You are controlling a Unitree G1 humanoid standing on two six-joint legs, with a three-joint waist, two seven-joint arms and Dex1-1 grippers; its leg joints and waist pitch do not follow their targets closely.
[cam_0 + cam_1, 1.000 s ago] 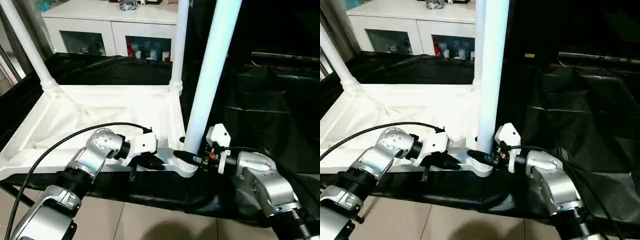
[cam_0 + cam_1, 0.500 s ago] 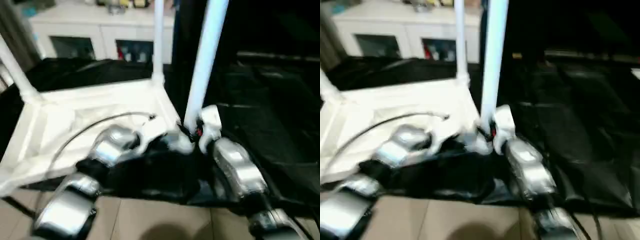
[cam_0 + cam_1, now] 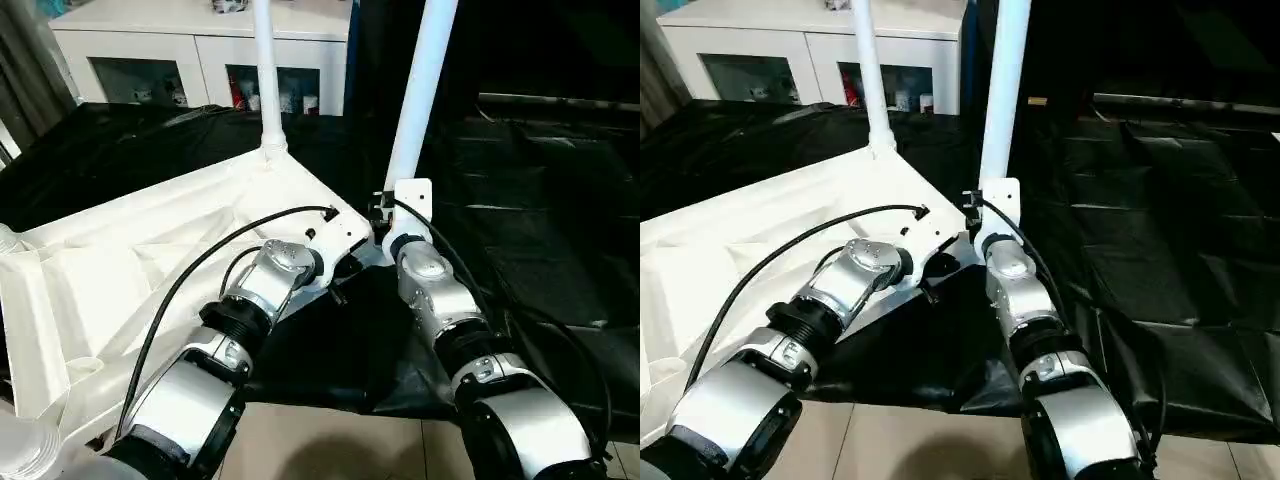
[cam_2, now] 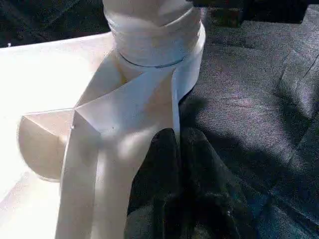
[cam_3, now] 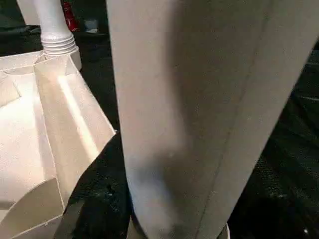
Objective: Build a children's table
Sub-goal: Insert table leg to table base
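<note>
Tabletop (image 3: 150,260) lay upside down on black cloth (image 3: 530,200), ribbed underside up. Near leg (image 3: 422,90) stood upright in corner socket (image 4: 154,37) of tabletop; second leg (image 3: 268,75) upright at farther corner. Left gripper (image 4: 179,144) with fingers pressed together, pinching tabletop edge beside socket. Right gripper (image 3: 383,215) close against near leg at base; fingers half apart, grip on leg not clear. White cabinet (image 3: 190,45) behind tabletop.
</note>
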